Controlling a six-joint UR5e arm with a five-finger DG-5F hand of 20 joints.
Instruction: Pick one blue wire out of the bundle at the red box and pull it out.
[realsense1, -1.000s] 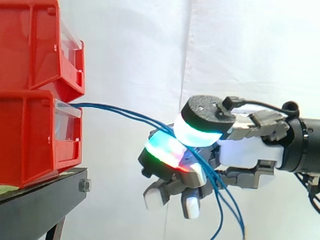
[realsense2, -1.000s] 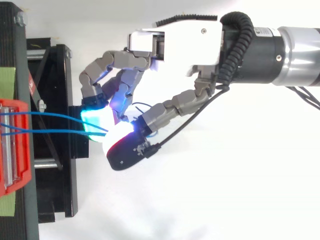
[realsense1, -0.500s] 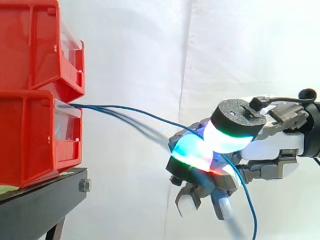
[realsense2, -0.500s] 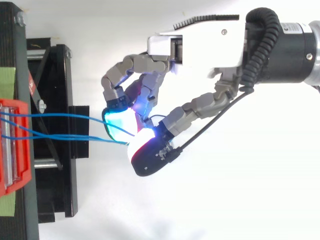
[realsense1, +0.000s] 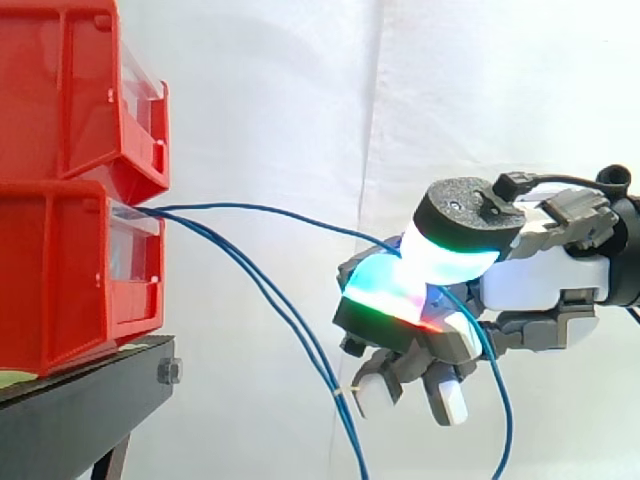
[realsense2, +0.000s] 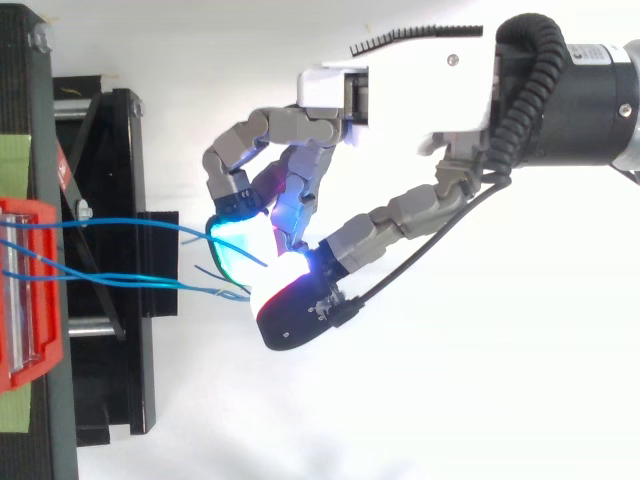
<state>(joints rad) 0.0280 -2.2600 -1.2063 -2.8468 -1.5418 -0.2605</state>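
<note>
The hand (realsense1: 540, 290) pinches one blue wire (realsense1: 290, 211) between its glowing pads (it stretches across from the lower red bin (realsense1: 60, 270)); two other blue wires (realsense1: 300, 345) sag beneath.

The red box (realsense1: 60, 270) sat on the left, its open front facing right. Thin blue wires came out of that front. One blue wire (realsense1: 280, 210) ran almost level across the gap, pulled fairly tight, to the hand (realsense1: 540, 285), which pinched it between two glowing pads. Past the pinch its tail hung down. The other blue wires (realsense1: 262, 292) drooped loose below it.
</note>
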